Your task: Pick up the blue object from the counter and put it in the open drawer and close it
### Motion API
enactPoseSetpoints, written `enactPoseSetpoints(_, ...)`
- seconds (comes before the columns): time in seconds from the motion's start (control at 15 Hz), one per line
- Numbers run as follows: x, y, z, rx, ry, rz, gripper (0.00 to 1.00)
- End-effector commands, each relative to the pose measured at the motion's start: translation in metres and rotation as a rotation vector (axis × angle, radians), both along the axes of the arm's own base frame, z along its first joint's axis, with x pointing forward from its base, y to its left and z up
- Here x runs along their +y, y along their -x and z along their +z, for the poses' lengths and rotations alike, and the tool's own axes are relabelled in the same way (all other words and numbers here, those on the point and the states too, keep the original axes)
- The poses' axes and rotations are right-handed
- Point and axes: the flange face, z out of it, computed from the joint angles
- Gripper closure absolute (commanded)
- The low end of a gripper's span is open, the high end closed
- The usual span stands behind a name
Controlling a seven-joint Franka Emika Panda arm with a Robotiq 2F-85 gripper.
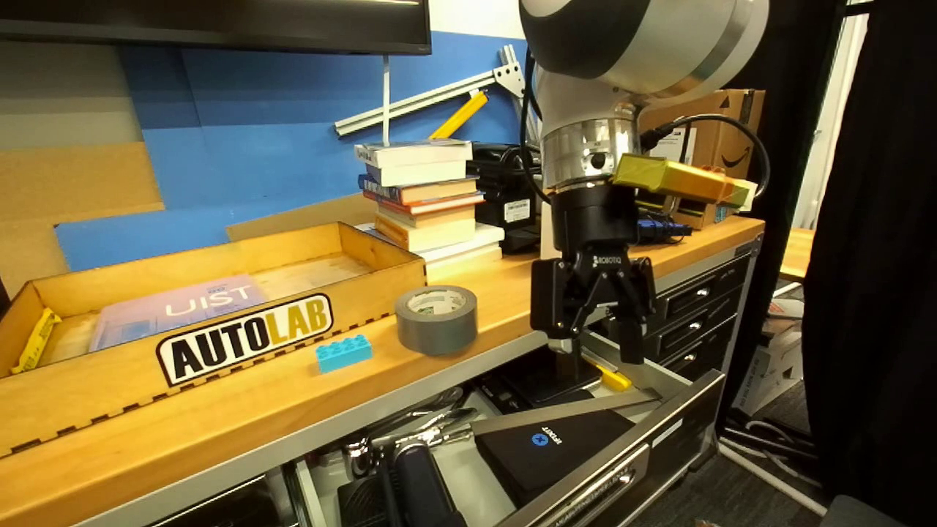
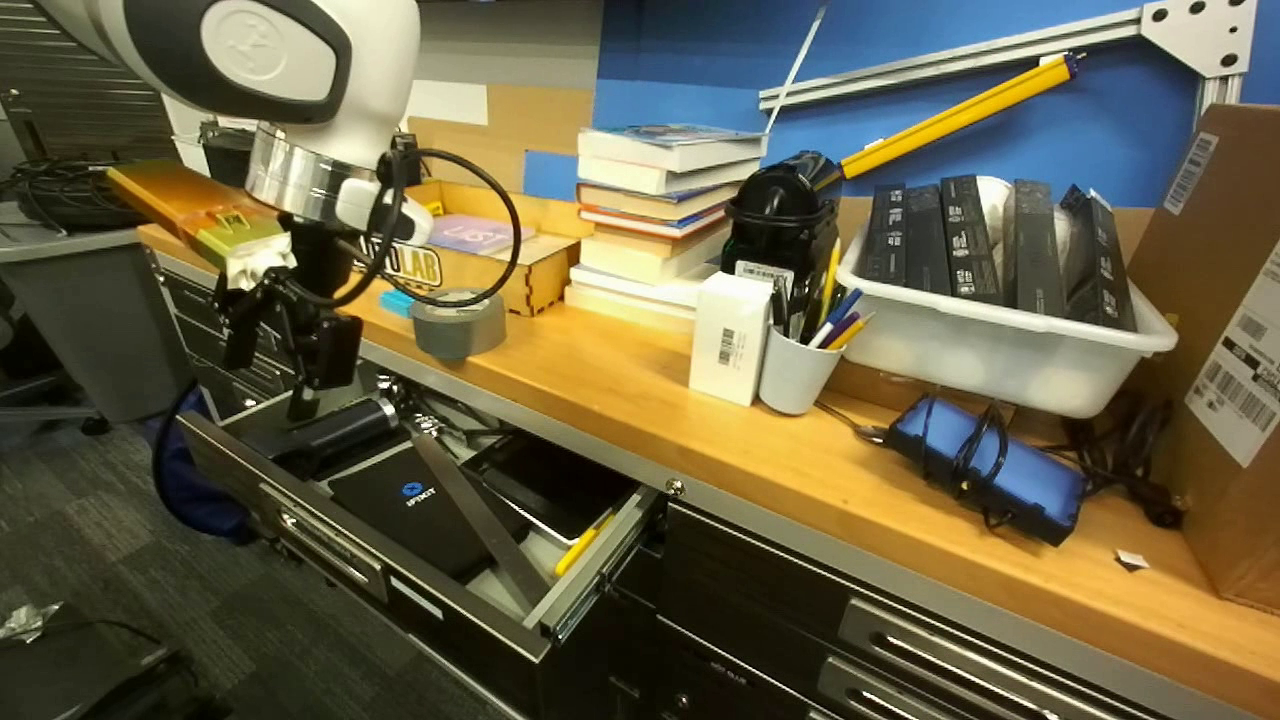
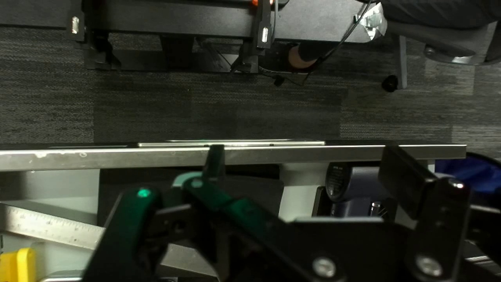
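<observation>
Counter [image 1: 505, 293]: blue block [image 1: 345, 354] beside tape [image 1: 438, 327]. My gripper [image 1: 596, 351] hangs above open drawer [image 1: 688, 439], jaws wide apart, holding nothing.

So the arm [image 1: 681, 51] has its gripper [image 1: 596, 348] pointing pretty much straight down, fingers [image 3: 406, 182] spread well apart.

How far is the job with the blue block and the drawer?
No step looks done, though the drawer stands open. Nothing is in hand: the jaws are spread, with nothing visible between them. Remaining: pick up the blue block, lying on the counter beside the tape roll, put it inside and close the drawer.
</observation>
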Motion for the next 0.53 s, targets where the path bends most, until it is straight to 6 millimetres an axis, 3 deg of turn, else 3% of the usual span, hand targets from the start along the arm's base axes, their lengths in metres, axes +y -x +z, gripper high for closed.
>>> enactPoseSetpoints(0.0,0.01,-0.02,0.002,-0.014,-0.001,-0.036,0.0)
enactPoseSetpoints(0.2,0.04,-0.046,0.002,-0.033,-0.004,-0.006,0.0)
enactPoseSetpoints(0.47,0.11,-0.073,0.004,-0.061,0.023,0.05,0.0)
